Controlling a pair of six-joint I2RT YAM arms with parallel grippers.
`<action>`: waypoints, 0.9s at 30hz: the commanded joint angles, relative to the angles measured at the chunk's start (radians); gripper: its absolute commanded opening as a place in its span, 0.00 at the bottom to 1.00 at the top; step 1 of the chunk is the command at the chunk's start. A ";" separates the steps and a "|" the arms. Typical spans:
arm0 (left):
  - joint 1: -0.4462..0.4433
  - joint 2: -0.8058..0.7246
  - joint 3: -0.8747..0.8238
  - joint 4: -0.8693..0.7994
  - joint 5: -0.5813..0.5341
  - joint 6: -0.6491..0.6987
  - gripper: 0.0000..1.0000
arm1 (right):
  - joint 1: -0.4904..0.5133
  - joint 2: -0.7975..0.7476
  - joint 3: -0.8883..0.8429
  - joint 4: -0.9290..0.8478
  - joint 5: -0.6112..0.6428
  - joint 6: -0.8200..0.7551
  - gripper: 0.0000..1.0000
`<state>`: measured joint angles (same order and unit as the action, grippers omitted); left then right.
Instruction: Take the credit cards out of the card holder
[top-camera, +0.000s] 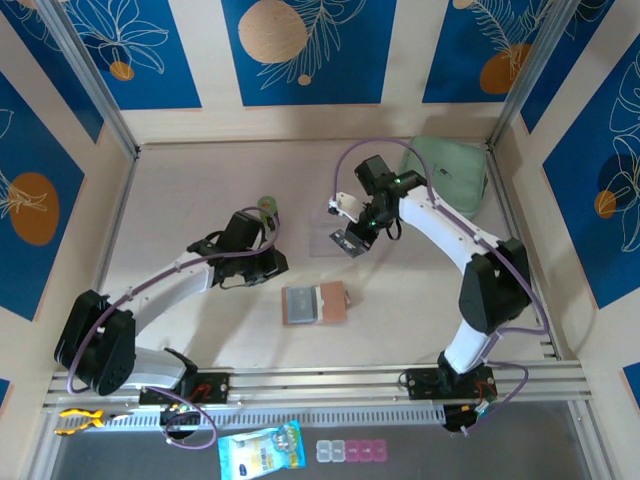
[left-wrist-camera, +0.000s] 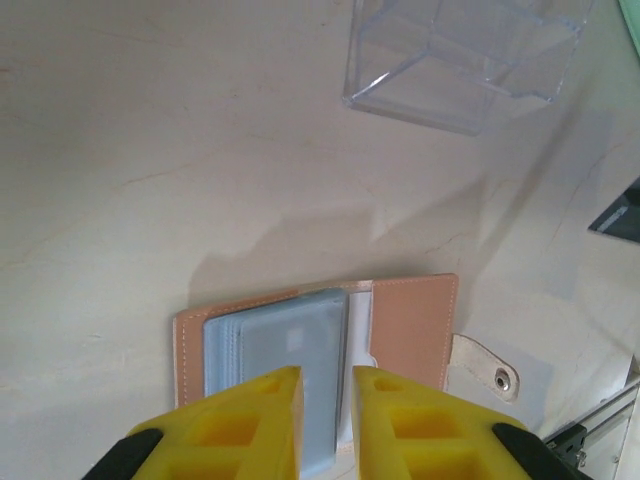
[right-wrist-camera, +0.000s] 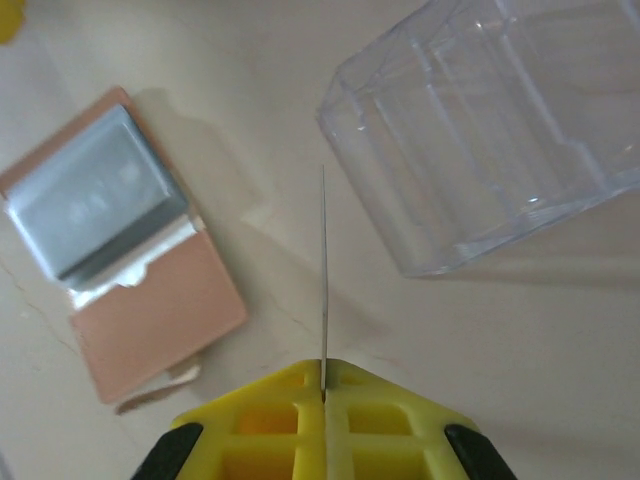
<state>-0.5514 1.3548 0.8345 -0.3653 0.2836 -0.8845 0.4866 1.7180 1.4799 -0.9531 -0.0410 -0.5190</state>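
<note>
Firmly closed, the right gripper (right-wrist-camera: 323, 385) pinches one thin credit card (right-wrist-camera: 323, 270), seen edge-on, beside the clear box (right-wrist-camera: 490, 130), where I judge it is meant to go. The left gripper (left-wrist-camera: 326, 385) is slightly parted and empty near the card holder (left-wrist-camera: 410, 320). The holder lies spread open on the counter (left-wrist-camera: 150, 150), probably so its grey pockets are reachable for the next card.

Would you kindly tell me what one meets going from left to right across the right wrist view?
open card holder → credit card seen edge-on → clear plastic box
</note>
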 joint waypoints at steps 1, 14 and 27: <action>0.018 -0.011 0.006 -0.022 0.015 0.010 0.21 | 0.006 0.069 0.113 -0.097 0.057 -0.164 0.00; 0.063 0.017 0.020 -0.029 0.048 0.020 0.21 | 0.035 0.341 0.429 -0.211 0.060 -0.302 0.00; 0.100 0.008 -0.018 -0.019 0.069 0.015 0.21 | 0.046 0.465 0.513 -0.290 0.055 -0.381 0.00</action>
<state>-0.4660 1.3643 0.8303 -0.3756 0.3294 -0.8814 0.5243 2.1586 1.9617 -1.1786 0.0353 -0.8623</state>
